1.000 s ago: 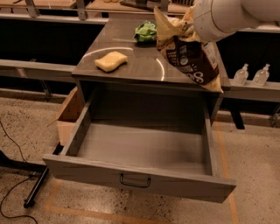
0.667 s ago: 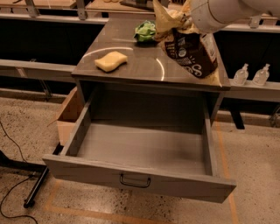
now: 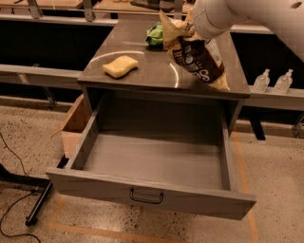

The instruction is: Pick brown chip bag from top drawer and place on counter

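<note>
1. One camera view looks down on the counter [image 3: 152,71] and, below it, the top drawer [image 3: 152,161], which is pulled fully out toward the camera.
2. The gripper [image 3: 189,27] comes in from the upper right on a thick white arm [image 3: 247,14] and sits above the back right part of the counter. It is clamped on the crumpled tan top of the brown chip bag [image 3: 197,59].
3. The bag hangs tilted from that grip, with its dark lower part and white lettering slanting down to the right. Its bottom corner reaches the counter near the right front edge; I cannot tell whether it touches.
4. A yellow sponge [image 3: 120,66] lies on the left side of the counter, well apart from the bag.
5. A green bag [image 3: 154,34] lies at the back of the counter, just left of the gripper.
6. The drawer's front panel carries a small dark handle [image 3: 146,196] at its centre.
7. A cardboard box [image 3: 76,124] stands on the floor beside the drawer's left wall.
8. Two clear bottles [image 3: 273,80] stand on a ledge to the right of the counter.
</note>
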Robot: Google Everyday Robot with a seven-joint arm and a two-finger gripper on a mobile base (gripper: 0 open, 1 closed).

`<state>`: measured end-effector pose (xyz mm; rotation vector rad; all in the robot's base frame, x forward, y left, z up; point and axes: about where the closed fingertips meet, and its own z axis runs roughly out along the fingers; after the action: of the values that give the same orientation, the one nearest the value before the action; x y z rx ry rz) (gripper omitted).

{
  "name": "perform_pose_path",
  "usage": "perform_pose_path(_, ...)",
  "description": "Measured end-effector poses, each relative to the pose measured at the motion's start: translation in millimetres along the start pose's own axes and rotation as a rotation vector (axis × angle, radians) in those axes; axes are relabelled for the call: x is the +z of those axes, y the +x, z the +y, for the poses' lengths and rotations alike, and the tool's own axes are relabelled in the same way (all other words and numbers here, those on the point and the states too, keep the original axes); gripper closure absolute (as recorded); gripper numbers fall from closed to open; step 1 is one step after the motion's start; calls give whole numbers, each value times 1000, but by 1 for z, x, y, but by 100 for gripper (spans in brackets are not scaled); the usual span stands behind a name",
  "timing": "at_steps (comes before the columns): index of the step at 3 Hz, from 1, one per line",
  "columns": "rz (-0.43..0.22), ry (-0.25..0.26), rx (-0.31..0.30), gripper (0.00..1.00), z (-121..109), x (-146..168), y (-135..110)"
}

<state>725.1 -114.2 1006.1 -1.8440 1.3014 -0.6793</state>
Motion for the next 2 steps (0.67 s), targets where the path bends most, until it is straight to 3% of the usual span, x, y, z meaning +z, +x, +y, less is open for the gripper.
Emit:
perform_pose_path(1, 3, -30, 10, 100, 2, 41, 4)
perform_pose_path(2, -18, -35, -9, 100, -2, 89, -6)
